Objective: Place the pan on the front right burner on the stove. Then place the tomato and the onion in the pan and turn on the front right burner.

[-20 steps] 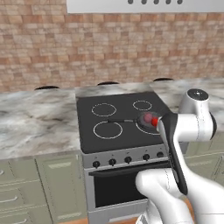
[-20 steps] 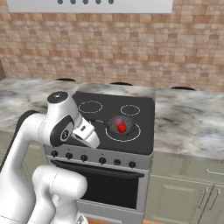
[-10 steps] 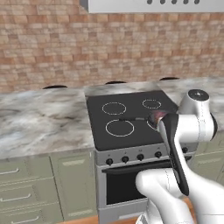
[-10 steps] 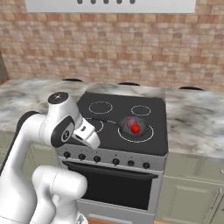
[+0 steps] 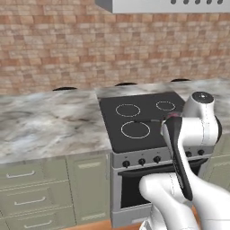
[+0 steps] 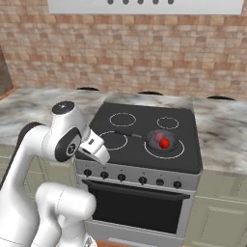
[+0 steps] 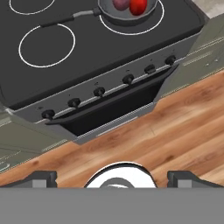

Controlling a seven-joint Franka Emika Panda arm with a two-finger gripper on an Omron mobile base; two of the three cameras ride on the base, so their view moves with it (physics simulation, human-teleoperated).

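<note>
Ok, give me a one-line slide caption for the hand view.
Open gripper looks down on the stove, with tomato and onion in the pan on the front right burner.

The arm (image 5: pixel 191 134) stands before the stove (image 5: pixel 143 130), covering its right side.

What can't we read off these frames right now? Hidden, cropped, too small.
- Left base view: the pan, tomato and most of the front right burner sit behind the arm's white links.
- Hand view: pan's far rim and the onion are cut by the top edge.
- Knobs: too small to read any setting.
- Claw: fingertips barely show at the bottom; jaws wide apart.
</note>
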